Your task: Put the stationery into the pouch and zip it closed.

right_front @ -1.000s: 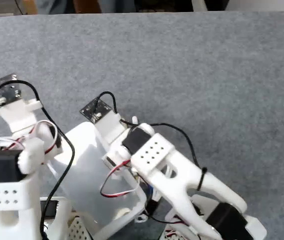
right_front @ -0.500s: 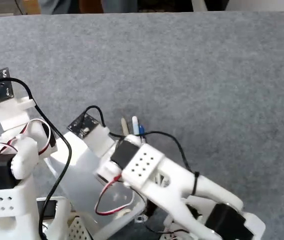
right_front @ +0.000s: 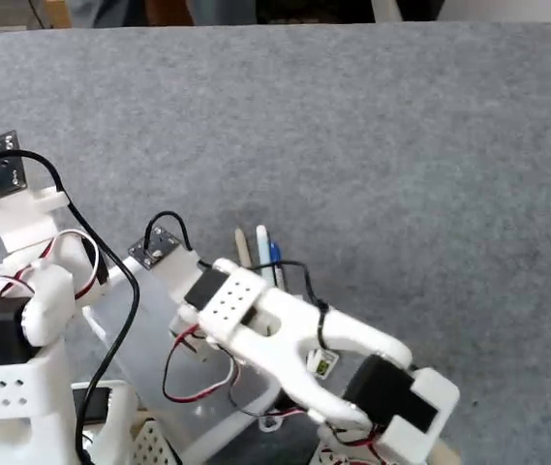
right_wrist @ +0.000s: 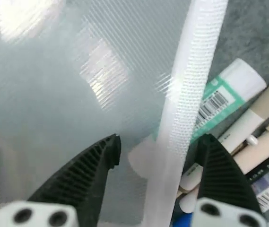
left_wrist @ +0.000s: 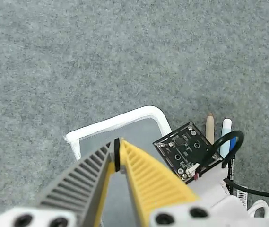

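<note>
Open right end effector (right_wrist: 161, 140) straddles the pouch edge (right_wrist: 191, 71); closed left end effector (left_wrist: 117, 152) over the pouch (left_wrist: 129, 132).

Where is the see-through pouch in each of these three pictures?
High view: the pouch lies low, left of centre.
Left wrist view: its white-edged corner sits just beyond the shut left end effector.
Right wrist view: its zipper tape runs through the open right end effector.
Shared landmark: the pens beside it.
</note>
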